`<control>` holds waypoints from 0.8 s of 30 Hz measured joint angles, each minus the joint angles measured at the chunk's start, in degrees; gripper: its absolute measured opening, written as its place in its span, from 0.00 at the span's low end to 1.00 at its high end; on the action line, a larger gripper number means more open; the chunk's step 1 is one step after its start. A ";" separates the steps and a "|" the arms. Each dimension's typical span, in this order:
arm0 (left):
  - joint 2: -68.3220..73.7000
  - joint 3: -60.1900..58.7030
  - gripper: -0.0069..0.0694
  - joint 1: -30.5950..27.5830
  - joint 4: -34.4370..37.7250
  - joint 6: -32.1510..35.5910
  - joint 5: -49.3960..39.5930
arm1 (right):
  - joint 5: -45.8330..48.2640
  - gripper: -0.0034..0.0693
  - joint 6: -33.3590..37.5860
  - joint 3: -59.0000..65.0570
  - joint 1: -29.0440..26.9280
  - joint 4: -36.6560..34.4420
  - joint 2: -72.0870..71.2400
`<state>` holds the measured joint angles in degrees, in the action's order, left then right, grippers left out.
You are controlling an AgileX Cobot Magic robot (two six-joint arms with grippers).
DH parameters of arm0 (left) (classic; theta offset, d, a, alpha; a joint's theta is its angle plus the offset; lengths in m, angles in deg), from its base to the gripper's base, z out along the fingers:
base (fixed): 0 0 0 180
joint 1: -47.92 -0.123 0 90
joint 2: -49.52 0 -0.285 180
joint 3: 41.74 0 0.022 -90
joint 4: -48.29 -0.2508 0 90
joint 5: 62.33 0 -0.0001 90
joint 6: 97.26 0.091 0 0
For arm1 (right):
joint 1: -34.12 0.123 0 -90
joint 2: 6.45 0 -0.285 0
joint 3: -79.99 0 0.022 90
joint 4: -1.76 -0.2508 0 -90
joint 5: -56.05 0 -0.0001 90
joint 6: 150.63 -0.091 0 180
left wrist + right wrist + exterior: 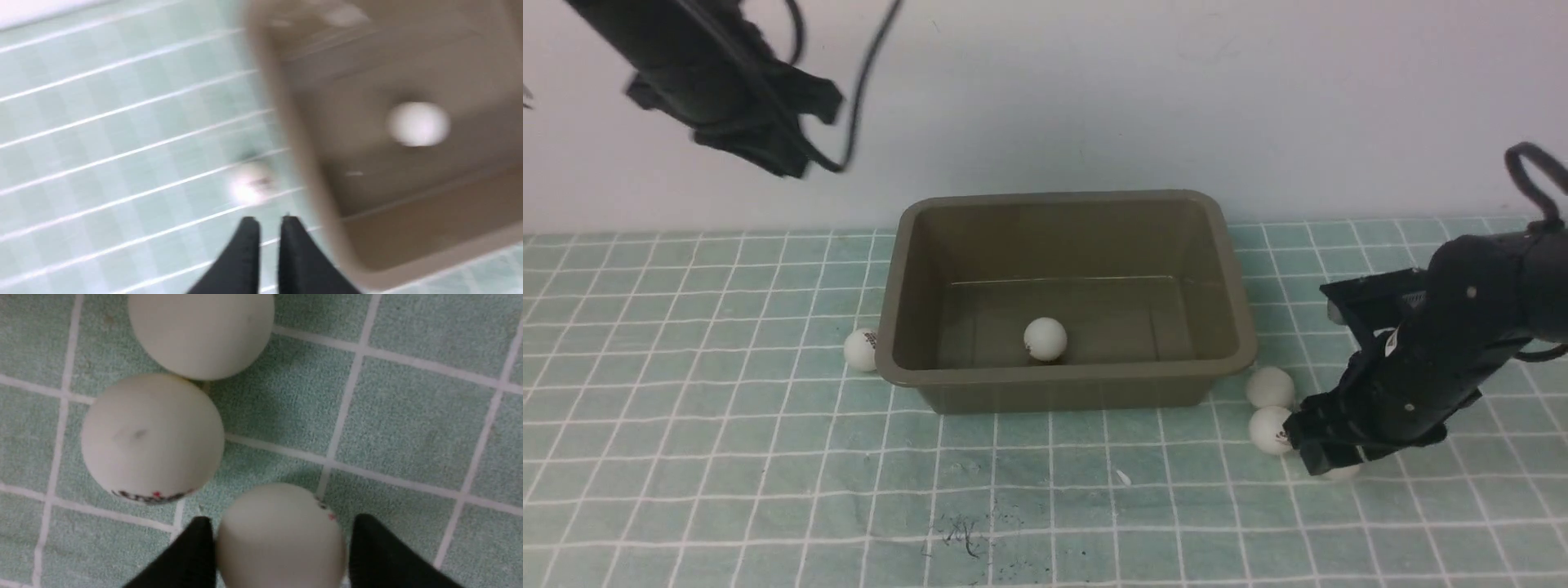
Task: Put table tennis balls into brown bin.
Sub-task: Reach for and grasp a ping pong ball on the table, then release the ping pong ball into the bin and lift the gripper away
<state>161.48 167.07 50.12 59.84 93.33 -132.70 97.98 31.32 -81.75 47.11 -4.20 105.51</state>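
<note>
1. Bin is seen mid-cloth in the front view, with one ball lying inside by its front wall. A second ball is seen outside, against the bin's left rim. Three more are grouped off the right front corner: a rear ball, a middle ball and a near ball. The near ball is mostly hidden under the lowered right gripper. The left gripper is held high, apart from everything.
2. In the blurred left wrist view, the left gripper's tips are shown pressed almost together, with nothing between them. The bin and its ball are seen below.
3. In the right wrist view, the jaws are spread around the near ball. A gap is seen at one finger, so no pinch is judged made yet.
4. One ball of five is judged done; four are left.
</note>
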 joint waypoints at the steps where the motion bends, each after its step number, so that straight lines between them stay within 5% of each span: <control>1: -0.90 -1.93 0.10 -2.48 -0.07 0.00 -0.07 | 0.65 0.53 0.00 -0.12 -0.12 0.57 -0.31; 6: -0.12 -9.37 0.09 -5.27 1.01 2.37 -0.07 | 5.50 0.54 -0.86 -0.61 -0.79 2.03 -5.79; 10: 3.29 -15.23 0.16 -3.70 5.80 8.99 2.23 | 3.16 0.54 -1.04 -3.35 1.08 -5.19 -14.65; 17: 9.36 -16.10 0.56 -0.21 7.89 10.84 10.14 | -0.93 0.55 6.72 -16.02 6.54 -15.37 -9.56; 20: 12.69 -16.10 0.80 0.45 7.94 10.10 14.72 | 1.68 0.72 7.14 -23.08 6.65 -15.23 -4.85; 24: 15.37 -16.10 0.88 0.70 8.09 9.79 17.87 | 7.50 0.86 5.88 -28.30 5.38 -11.12 -4.80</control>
<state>176.85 150.98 50.82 67.93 103.13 -114.83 105.48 37.21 -110.05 52.49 -15.33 100.70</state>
